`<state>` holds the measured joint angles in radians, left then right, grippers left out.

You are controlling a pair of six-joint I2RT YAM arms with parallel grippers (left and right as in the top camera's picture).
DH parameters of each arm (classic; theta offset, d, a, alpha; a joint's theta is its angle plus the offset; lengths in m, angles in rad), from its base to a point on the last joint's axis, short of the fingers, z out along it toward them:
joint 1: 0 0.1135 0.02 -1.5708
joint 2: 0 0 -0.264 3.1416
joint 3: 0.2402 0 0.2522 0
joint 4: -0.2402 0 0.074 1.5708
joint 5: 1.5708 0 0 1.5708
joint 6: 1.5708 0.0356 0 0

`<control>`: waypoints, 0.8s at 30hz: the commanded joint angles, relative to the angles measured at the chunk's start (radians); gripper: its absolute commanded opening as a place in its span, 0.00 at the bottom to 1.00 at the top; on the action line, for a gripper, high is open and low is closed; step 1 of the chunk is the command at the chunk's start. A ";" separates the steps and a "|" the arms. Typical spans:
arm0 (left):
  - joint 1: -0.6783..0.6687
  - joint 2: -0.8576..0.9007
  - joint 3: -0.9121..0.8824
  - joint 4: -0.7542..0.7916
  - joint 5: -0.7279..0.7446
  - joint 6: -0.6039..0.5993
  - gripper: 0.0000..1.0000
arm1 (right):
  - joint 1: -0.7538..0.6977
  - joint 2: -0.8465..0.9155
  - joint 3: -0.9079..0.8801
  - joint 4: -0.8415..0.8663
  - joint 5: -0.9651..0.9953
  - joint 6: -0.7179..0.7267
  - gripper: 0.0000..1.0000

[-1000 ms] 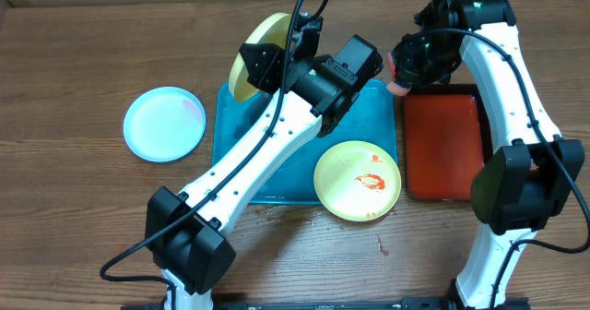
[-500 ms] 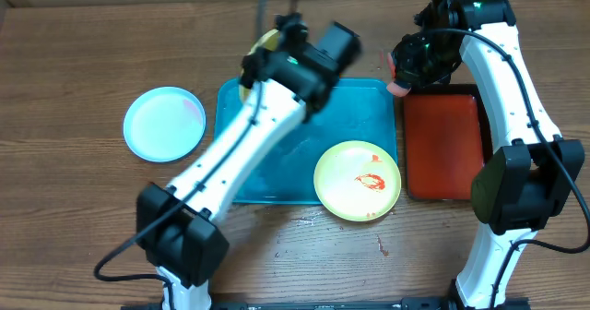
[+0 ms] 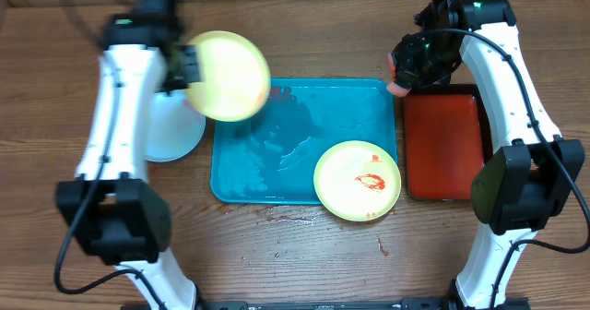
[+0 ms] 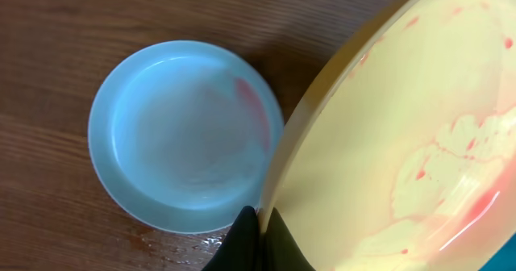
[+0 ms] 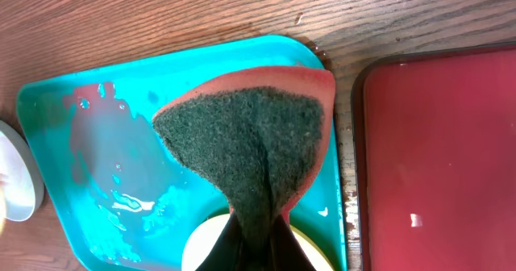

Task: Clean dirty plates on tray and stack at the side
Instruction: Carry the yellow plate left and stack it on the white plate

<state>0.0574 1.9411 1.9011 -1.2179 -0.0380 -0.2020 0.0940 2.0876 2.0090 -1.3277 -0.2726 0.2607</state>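
Observation:
My left gripper [image 3: 187,67] is shut on the rim of a pale yellow-green plate [image 3: 228,75] with faint pink smears. It holds the plate tilted in the air over the teal tray's [image 3: 277,162] back left corner. In the left wrist view the fingers [image 4: 260,223] pinch that plate [image 4: 403,142] above the light blue plate [image 4: 181,134], which lies on the table [image 3: 171,133]. A second yellow-green plate [image 3: 358,181] with red sauce sits on the tray's front right corner. My right gripper [image 3: 403,77] is shut on a pink-and-green sponge [image 5: 250,142] above the tray's back right corner.
A narrow red tray [image 3: 444,144] with a dark rim lies right of the teal tray, and it also shows in the right wrist view [image 5: 435,158]. The teal tray's floor [image 5: 97,126] is wet. Small red specks lie on the wood near the front [image 3: 382,245].
My left arm has swung left from behind the tray, carrying the yellow-green plate to above the blue plate's side. The right arm has not moved.

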 commanded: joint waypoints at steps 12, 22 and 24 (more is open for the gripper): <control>0.366 -0.023 -0.193 0.130 0.166 -0.068 0.04 | 0.002 -0.011 0.009 0.005 0.003 -0.006 0.04; 0.387 -0.021 -0.455 0.369 0.109 -0.143 0.04 | 0.002 -0.011 0.009 0.001 0.003 -0.006 0.04; 0.387 -0.021 -0.476 0.386 0.109 -0.143 0.04 | 0.002 -0.011 0.009 0.001 0.003 -0.006 0.04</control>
<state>0.4397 1.9411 1.4551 -0.8501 0.0711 -0.3191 0.0940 2.0876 2.0090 -1.3285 -0.2729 0.2607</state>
